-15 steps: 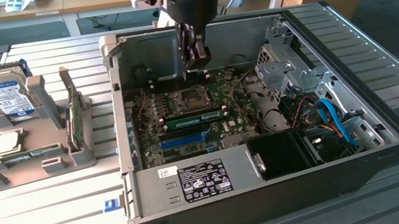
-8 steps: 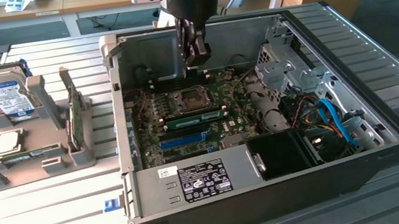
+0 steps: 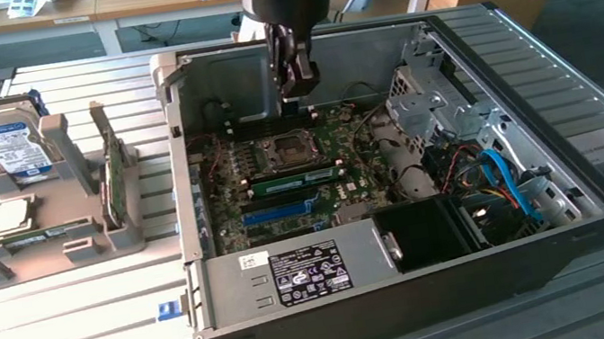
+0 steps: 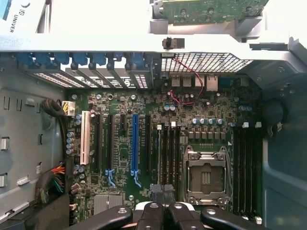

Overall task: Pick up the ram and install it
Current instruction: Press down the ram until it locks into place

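The ram (image 3: 297, 177), a long thin green stick, stands in a slot on the motherboard (image 3: 358, 180), between the CPU socket (image 3: 281, 150) and the blue slot strip (image 3: 279, 212). My gripper (image 3: 296, 88) hangs well above the board near the case's rear wall, apart from the ram. In the wrist view my gripper (image 4: 163, 194) is shut with nothing visible between the black fingertips (image 4: 156, 192). It sits over the end of the dark memory slots (image 4: 169, 155) beside the CPU socket (image 4: 206, 177).
The open computer case (image 3: 595, 178) lies on a slatted table. At the exterior view's left a grey holder (image 3: 106, 237) carries a hard drive (image 3: 7, 143), a wider green card (image 3: 115, 176) and a chip (image 3: 0, 217). Cables (image 3: 504, 178) and a drive cage fill the case's right side.
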